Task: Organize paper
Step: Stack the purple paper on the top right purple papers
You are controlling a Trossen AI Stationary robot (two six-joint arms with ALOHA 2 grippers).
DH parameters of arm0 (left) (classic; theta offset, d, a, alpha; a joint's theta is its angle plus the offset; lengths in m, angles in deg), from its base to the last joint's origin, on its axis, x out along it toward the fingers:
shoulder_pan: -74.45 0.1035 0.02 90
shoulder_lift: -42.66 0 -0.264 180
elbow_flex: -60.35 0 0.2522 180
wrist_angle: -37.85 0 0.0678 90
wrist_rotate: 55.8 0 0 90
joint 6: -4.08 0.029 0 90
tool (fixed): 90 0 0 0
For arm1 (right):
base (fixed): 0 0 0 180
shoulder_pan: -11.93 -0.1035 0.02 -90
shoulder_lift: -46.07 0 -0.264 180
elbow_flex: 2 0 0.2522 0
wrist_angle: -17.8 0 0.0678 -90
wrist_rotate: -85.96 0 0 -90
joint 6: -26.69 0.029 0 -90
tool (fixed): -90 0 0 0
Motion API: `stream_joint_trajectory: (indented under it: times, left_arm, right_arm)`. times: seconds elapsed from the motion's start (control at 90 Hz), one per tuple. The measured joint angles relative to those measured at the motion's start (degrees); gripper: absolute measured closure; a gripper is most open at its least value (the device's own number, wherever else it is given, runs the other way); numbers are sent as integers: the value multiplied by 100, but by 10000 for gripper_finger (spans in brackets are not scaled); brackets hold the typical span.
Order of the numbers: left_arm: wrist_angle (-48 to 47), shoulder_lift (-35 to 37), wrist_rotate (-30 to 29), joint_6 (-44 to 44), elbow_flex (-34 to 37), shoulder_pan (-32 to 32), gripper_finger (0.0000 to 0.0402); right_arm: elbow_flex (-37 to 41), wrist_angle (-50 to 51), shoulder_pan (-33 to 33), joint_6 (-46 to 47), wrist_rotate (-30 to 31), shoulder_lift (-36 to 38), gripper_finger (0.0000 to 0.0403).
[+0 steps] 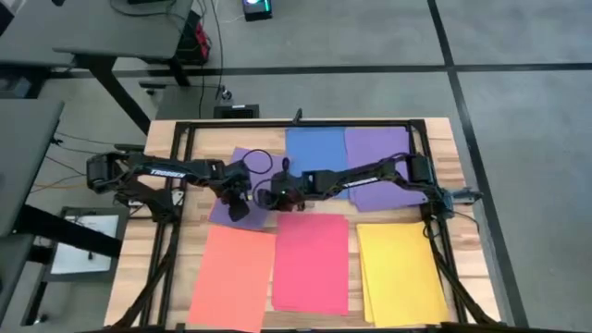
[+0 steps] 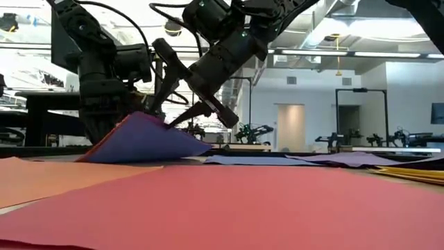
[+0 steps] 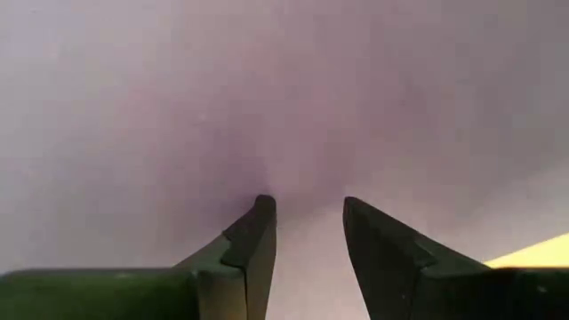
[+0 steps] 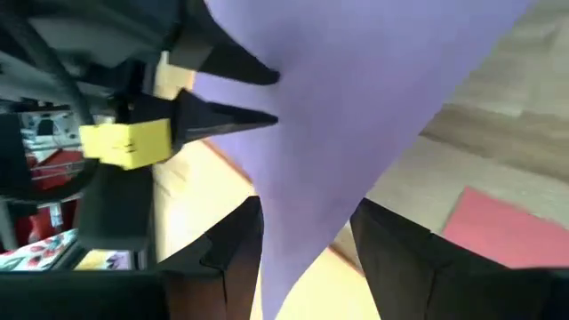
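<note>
- Sorting looks mostly done, as a judgement from the layout: five sheets lie flat in two rows on the wooden table (image 1: 444, 148), and one purple sheet (image 1: 242, 185) is not yet laid down.
- Taking the pink-red sheet (image 1: 311, 264) as the landmark, the salmon-orange sheet (image 1: 229, 277) lies just to its left and the yellow sheet (image 1: 400, 271) just to its right, forming the near row.
- Behind the pink-red sheet sits the blue sheet (image 1: 314, 148), with a second purple sheet (image 1: 381, 162) beside it, behind the yellow one.
- The loose purple sheet sits behind and to the left of the pink-red sheet, skewed to the rows and lifted into a tent at one corner, as the low view shows.
- The left gripper (image 1: 237, 205) is at that sheet's left part; its fingers (image 3: 258, 240) stand a little apart against the purple surface, and whether they pinch the paper cannot be told.
- The right gripper (image 1: 268, 197) reaches in just behind the pink-red sheet's far edge; its fingers (image 4: 236, 240) are apart with the raised purple corner hanging between them, not clearly clamped.
- What is probably left is to square the purple sheet into the empty place behind the salmon-orange sheet.
- All the paper is thin, matte, plain-coloured and rectangular; it bends easily, while the tabletop is pale planked wood in a black frame.
</note>
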Motion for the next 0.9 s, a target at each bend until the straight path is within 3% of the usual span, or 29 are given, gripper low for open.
stream_joint_trajectory:
  times: [0.511, 0.7, 0.9]
  left_arm:
    - [-15, 0, -4, -3, 0, 0, 283]
    - [-22, 2, -3, -5, 0, 0, 283]
    - [-34, 2, 3, -47, 0, 0, 283]
  right_arm:
    - [-2, -46, -6, -35, 4, -46, 242]
    - [0, -41, -76, 279, 367, -405, 242]
    - [4, -786, -141, 449, 654, -694, 242]
